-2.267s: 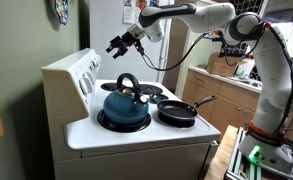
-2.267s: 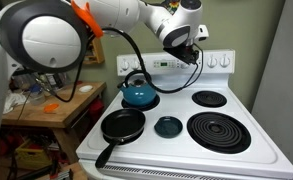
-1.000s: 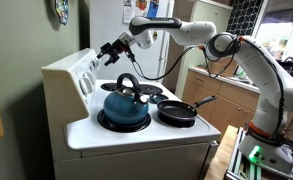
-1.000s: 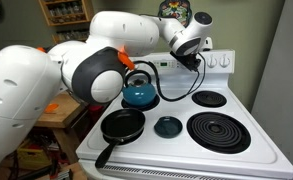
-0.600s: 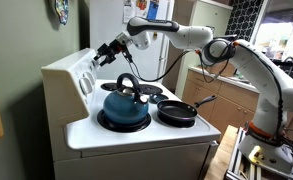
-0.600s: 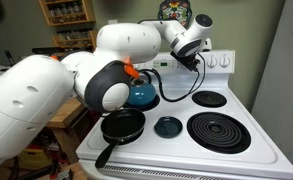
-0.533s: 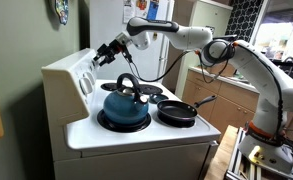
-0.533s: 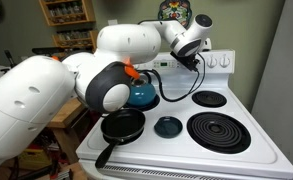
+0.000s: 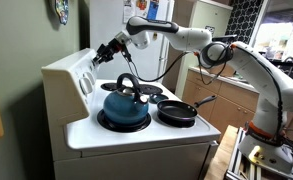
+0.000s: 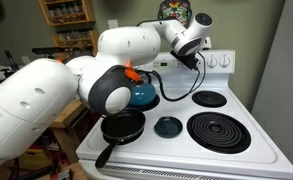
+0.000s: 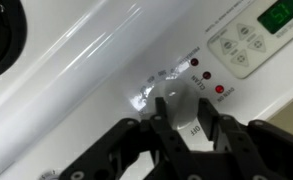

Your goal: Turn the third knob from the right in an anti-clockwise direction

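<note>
"Reaching for the panel, had the gripper (image 9: 104, 55) got there?"

"It had. A couple of seconds before, it hung in the air clear of the stove (image 9: 136, 138), above the blue kettle (image 9: 124, 106). By this moment it had swung in to the back control panel (image 9: 71, 72), and over the last half second it had barely shifted."

"And the knob?"

"In the wrist view a white knob (image 11: 174, 100) sat on the panel between the two dark fingers (image 11: 146, 135), one on either side, down and left of the green display (image 11: 283, 14). In an exterior view two free knobs (image 10: 224, 60) showed to the right of the wrist, so I judged the straddled one to be the third from the right."

"Was it gripped?"

"I couldn't tell. The picture was soft there. The jaws bracketed the knob closely, but whether they pressed on it didn't show."

"What did that mean for the job?"

"The approach looked finished and the turn not yet begun. The next move would call for an anti-clockwise twist of the wrist, kept square to the panel so nothing slipped off the smooth knob."

"Anything in the way?"

"The kettle and the black frying pan (image 9: 177, 113) stood on the burners below, well apart from the gripper."
</note>
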Available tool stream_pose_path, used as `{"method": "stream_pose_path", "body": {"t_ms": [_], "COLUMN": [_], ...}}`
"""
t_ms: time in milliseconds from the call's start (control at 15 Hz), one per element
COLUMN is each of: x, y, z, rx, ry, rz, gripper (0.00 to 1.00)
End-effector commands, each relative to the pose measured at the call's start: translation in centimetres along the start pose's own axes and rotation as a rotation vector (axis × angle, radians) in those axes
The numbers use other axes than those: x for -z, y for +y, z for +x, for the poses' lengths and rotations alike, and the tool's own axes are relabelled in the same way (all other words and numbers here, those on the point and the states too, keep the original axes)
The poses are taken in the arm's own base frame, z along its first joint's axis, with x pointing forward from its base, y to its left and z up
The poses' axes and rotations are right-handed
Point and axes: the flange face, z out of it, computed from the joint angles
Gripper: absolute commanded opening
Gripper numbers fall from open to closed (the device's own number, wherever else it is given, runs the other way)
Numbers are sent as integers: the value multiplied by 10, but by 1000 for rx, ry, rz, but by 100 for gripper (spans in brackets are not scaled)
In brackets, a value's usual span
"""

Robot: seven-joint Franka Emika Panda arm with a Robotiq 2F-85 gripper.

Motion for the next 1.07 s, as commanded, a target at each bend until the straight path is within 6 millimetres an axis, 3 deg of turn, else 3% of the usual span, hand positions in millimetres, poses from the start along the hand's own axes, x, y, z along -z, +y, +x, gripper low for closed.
{"method": "stream_pose_path", "body": {"t_ms": [0, 67, 333, 400, 533, 600, 867, 1000], "x": [-5, -4, -2, 0, 4, 6, 6, 5], "y": [3, 2, 4, 4, 3, 3, 2, 4], "z": [-1, -1, -1, 0, 2, 3, 3, 1], "rx": [-13, -16, -20, -18, -17, -15, -21, -29], "ry": [-28, -29, -29, -26, -17, -14, -24, -38], "rz": [-37, -38, -38, -35, -35, -35, -31, -40], "gripper": [49, 63, 92, 89, 62, 62, 31, 24]}}
